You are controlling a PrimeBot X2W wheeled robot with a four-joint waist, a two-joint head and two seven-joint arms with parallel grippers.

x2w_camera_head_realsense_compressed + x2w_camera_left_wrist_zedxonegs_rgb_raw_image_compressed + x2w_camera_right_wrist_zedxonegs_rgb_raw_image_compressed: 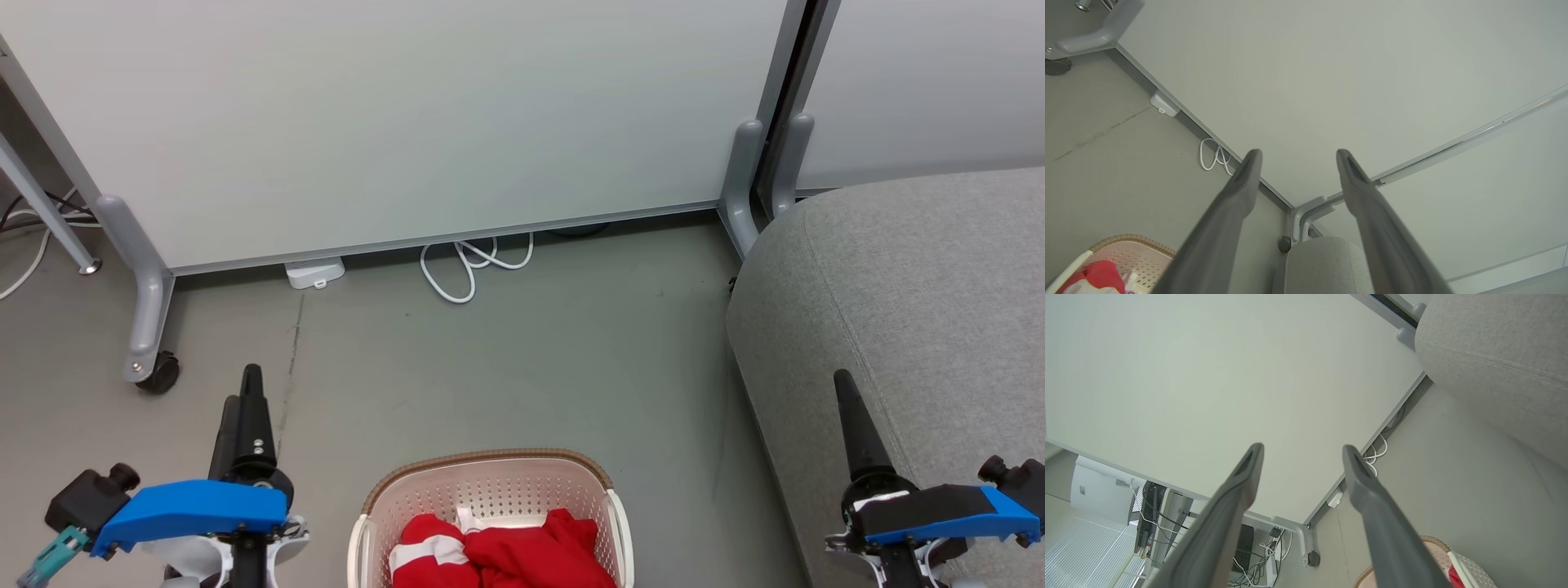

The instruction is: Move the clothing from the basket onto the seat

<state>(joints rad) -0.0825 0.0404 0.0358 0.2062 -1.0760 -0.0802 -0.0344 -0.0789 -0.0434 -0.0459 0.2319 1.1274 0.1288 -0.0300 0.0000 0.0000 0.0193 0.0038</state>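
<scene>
clothing (522,557), perhaps two pieces, in basket (490,492)

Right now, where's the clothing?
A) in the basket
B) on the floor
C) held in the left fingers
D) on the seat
A: the red clothing lies inside the basket, which stands on the floor to the left of the seat.

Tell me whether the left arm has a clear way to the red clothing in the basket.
Probably yes. The left claw is open and empty, just left of the basket; the clothing lies uncovered in its open top, with nothing between.
</scene>
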